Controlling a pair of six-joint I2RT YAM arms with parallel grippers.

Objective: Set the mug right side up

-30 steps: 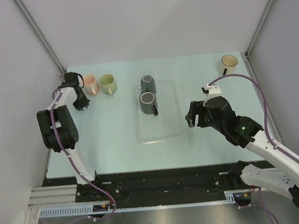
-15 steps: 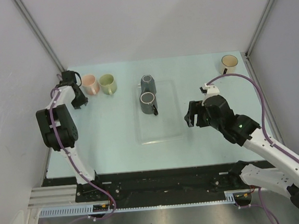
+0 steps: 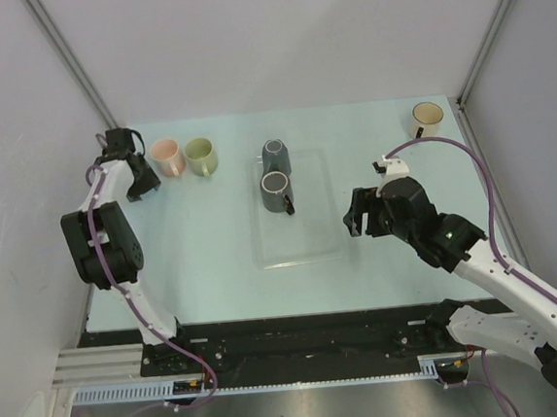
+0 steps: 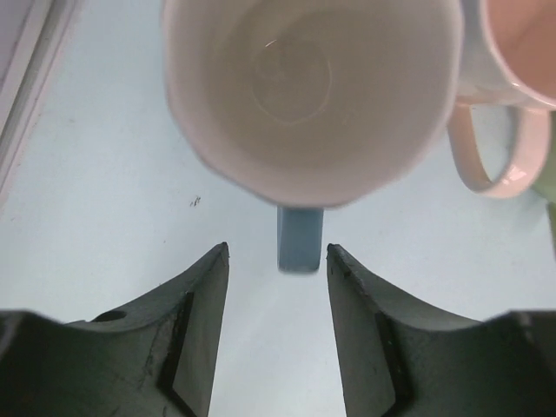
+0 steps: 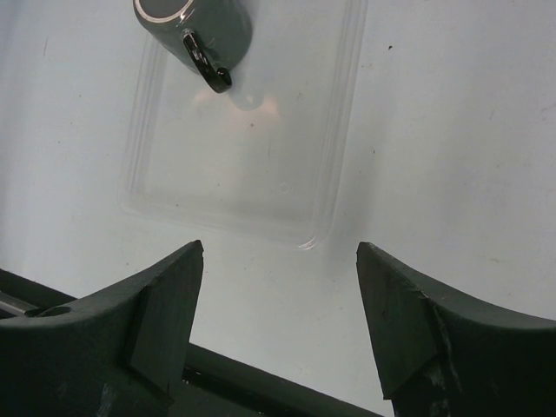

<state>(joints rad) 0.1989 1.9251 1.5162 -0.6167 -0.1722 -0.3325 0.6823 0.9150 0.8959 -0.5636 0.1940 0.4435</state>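
In the left wrist view a pale mug (image 4: 313, 87) with a blue handle (image 4: 300, 239) stands with its opening facing up at me. My left gripper (image 4: 276, 250) is open just above it, the handle's end showing between the fingertips without touching them. In the top view this mug is hidden under my left gripper (image 3: 145, 184) at the far left of the table. My right gripper (image 3: 354, 214) is open and empty over the table, right of the tray; in the right wrist view (image 5: 280, 248) it hangs over the tray's near corner.
A pink mug (image 3: 167, 158) (image 4: 521, 52) and a green mug (image 3: 200, 157) stand right of my left gripper. Two grey mugs (image 3: 276, 155) (image 3: 277, 189) sit on a clear tray (image 3: 301, 245); one shows in the right wrist view (image 5: 195, 22). A beige mug (image 3: 427, 115) stands back right.
My left gripper has moved a little back and left, away from the pink mug. The right arm has hardly moved.
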